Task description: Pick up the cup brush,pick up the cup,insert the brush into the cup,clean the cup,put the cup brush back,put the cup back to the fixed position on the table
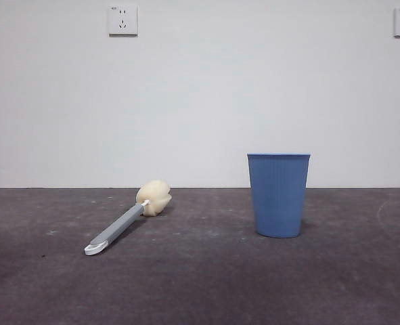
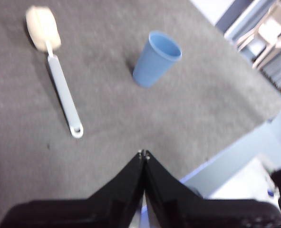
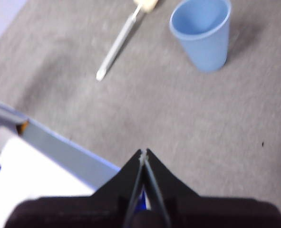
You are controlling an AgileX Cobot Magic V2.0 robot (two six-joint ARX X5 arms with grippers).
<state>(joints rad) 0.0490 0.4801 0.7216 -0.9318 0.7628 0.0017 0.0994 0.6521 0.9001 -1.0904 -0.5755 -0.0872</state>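
In the right wrist view, the sponge head of the cup brush (image 3: 117, 40) is cut off by the picture's edge; only the grey handle and a bit of cream sponge are seen. This view and the left wrist view are both a little blurred.

The worktop (image 1: 200, 284) is dark grey and matte, with faint pale scuffs. Behind it stands a plain white wall with two sockets (image 1: 122, 19) high up.

The cup brush (image 1: 127, 219) lies flat on the worktop, well apart from the cup (image 1: 278, 194), which stands upright with its mouth open upward.

The front view shows no arm. Only the wrist views show the end effectors: the left end effector (image 2: 143, 154) has its jaws pressed together, holding nothing, and the right end effector (image 3: 143, 152) also has its jaws together, empty. Both hang near the worktop's edge, away from the brush (image 2: 54, 66) and the cup (image 2: 156, 59).
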